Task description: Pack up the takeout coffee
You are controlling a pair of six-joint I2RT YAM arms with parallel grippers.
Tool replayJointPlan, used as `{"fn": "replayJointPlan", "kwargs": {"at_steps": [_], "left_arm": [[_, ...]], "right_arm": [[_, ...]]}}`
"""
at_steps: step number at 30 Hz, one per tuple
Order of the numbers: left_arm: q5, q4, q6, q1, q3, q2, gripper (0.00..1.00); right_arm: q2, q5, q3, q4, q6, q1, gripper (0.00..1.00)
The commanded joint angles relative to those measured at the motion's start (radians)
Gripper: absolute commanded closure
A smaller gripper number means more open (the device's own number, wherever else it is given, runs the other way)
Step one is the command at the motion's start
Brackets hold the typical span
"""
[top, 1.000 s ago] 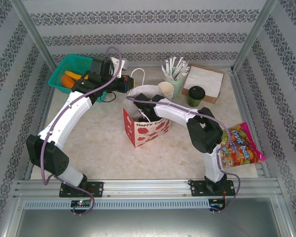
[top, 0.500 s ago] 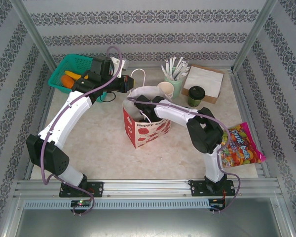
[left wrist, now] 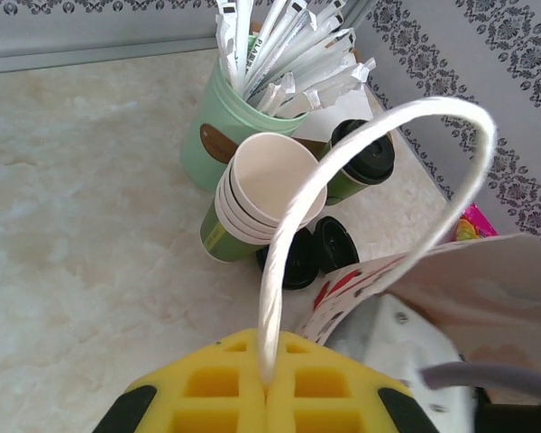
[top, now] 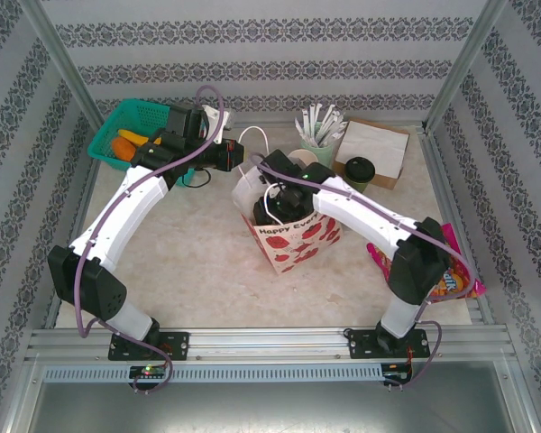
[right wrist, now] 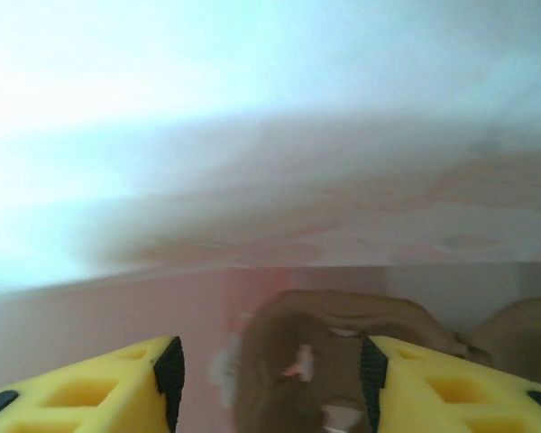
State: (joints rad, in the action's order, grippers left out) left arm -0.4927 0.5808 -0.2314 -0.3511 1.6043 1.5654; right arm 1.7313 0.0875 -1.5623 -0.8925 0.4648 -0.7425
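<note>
Shifted right and nearer: white paper gift bag with red print (top: 298, 242) | left gripper (left wrist: 269, 390) clenched on its white loop handle (left wrist: 272, 280) | right gripper (right wrist: 270, 379) inside, jaws parted | green black-lidded paper coffee cup (top: 359, 173) waits far right, unpacked | risk: gripper snags bag on withdrawal, toppling it.

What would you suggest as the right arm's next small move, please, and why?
Probably lift the right gripper straight up out of the gift bag. Its fingers stand open inside the bag, the left gripper pinches the bag's white handle, and the takeout coffee stands unpacked beside the napkin box.
</note>
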Motion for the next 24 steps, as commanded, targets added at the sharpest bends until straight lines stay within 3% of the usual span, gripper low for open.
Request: {"fn": "replayJointPlan", "kwargs": {"at_steps": [1,10,15,17,24], "left_arm": [[0.0,0.029,0.026,0.01,0.02,0.007,1.0],[-0.078,0.009,0.041,0.01,0.009,-0.009,1.0],[-0.077,0.034,0.052,0.01,0.004,-0.025,1.0],[-0.064,0.051,0.061,0.009,0.006,-0.028,1.0],[-0.082,0.062,0.127,0.009,-0.016,-0.036,1.0]], "right_arm": [[-0.054,-0.035,-0.019,-0.001,-0.01,-0.011,0.39],[-0.119,-0.016,-0.004,0.075,-0.03,-0.02,0.29],[-0.143,0.046,0.038,0.166,-0.041,-0.035,0.28],[-0.149,0.064,0.053,0.189,-0.047,-0.039,0.23],[-0.23,-0.047,0.143,0.42,-0.112,-0.092,0.16]]}}
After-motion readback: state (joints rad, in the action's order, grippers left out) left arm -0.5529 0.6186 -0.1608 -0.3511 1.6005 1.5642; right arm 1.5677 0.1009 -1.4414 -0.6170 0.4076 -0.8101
